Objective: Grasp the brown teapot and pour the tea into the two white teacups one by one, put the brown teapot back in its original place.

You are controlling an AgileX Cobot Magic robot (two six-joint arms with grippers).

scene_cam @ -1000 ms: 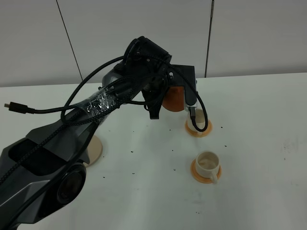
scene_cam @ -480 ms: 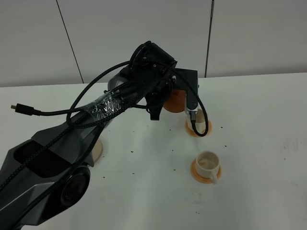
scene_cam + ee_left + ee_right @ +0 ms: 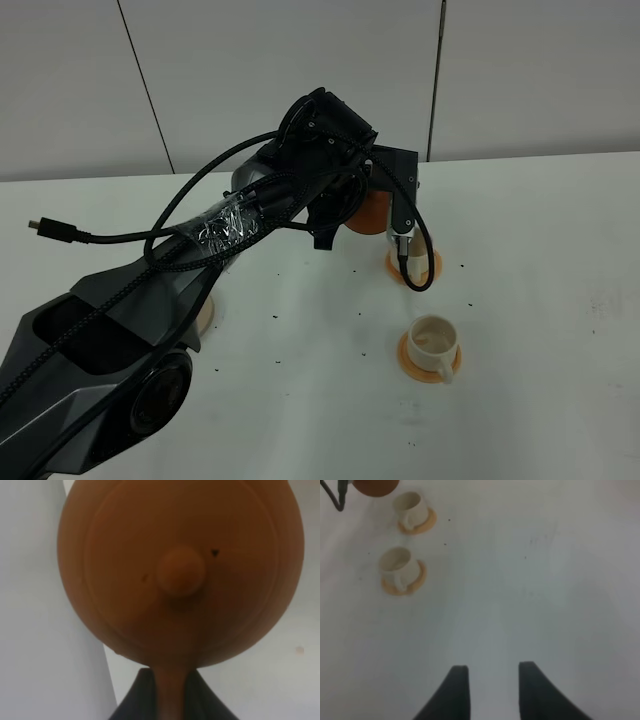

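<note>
My left gripper (image 3: pixel 347 196) is shut on the brown teapot (image 3: pixel 370 213) and holds it in the air, just behind and above the far white teacup (image 3: pixel 402 243). That cup stands on an orange saucer (image 3: pixel 417 270) and is partly hidden by the wrist mount and a cable. In the left wrist view the teapot (image 3: pixel 180 570) fills the frame, lid toward the camera, its handle between the dark fingers (image 3: pixel 135 700). The near white teacup (image 3: pixel 432 338) stands on its saucer. No tea shows. My right gripper (image 3: pixel 492 690) is open and empty, away from both cups (image 3: pixel 397 565).
The beige plate (image 3: pixel 205 312) lies at the left, half hidden under the left arm. A black cable with a plug (image 3: pixel 40 225) hangs off the arm at the far left. Small dark specks are scattered on the white table (image 3: pixel 540 300).
The left arm has shifted a little to the right and its wrist has turned, with the teapot still in its grip by the far cup. The cups have not moved.
</note>
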